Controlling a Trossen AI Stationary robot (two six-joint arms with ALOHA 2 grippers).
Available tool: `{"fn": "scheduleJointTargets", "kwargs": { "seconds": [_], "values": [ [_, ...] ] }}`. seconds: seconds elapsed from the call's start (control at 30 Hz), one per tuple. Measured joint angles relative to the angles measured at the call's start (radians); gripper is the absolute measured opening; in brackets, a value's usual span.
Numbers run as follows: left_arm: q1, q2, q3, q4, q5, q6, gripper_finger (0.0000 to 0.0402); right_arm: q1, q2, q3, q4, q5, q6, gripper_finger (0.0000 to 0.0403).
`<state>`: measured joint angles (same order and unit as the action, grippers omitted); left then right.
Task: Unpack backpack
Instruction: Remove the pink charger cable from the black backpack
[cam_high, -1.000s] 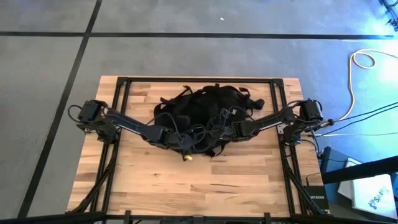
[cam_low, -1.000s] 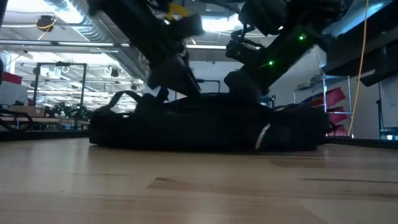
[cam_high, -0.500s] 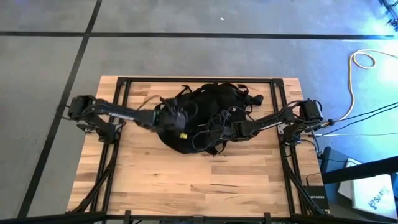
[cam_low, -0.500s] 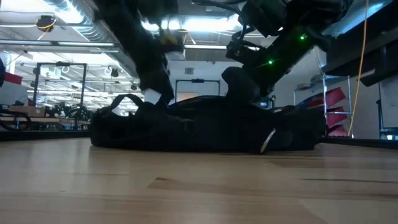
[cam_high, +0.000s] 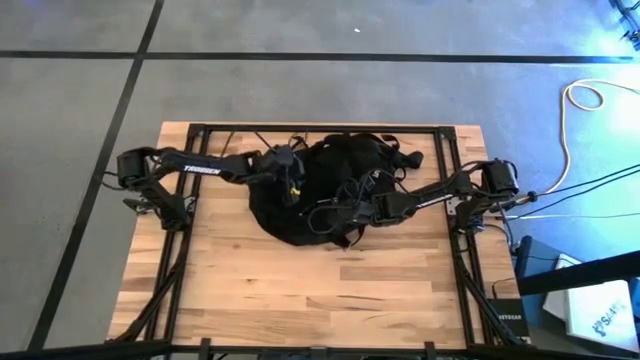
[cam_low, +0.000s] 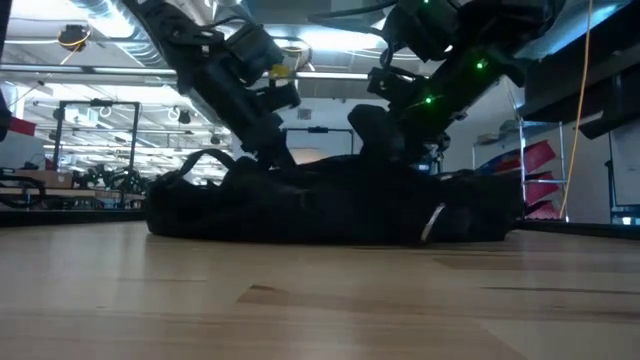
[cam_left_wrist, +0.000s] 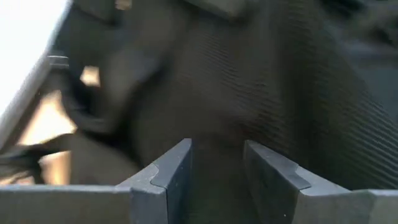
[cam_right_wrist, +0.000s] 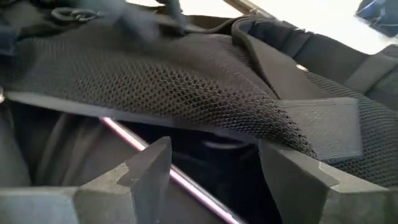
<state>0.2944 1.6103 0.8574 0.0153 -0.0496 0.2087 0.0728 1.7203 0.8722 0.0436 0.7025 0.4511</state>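
Fingers of left gripper (cam_left_wrist: 216, 171) parted with a narrow gap, nothing clamped, hovering at left edge of large black soft fabric backpack (cam_high: 325, 190) lying mid-table on light wooden tabletop (cam_high: 300, 290). Right gripper (cam_right_wrist: 214, 177) fingers spread, empty, under backpack's mesh panel.

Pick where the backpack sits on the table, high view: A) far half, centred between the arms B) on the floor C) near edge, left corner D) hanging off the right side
A: the backpack lies on the table toward its far edge, with the left gripper and the right gripper both over it.
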Motion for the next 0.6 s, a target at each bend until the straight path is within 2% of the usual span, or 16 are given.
{"fn": "scheduleJointTargets", "kwargs": {
  "seconds": [0.27, 0.6],
  "values": [
    [-0.122, 0.135, 0.002, 0.082, 0.017, 0.015, 0.0133, -0.003, 0.001, 0.0, 0.031, 0.029, -0.001, 0.0227],
    [-0.262, 0.136, 0.008, 0.083, 0.041, 0.043, 0.0133, 0.0, 0.001, -0.001, 0.042, 0.002, -0.003, 0.0227]
  ]
}}
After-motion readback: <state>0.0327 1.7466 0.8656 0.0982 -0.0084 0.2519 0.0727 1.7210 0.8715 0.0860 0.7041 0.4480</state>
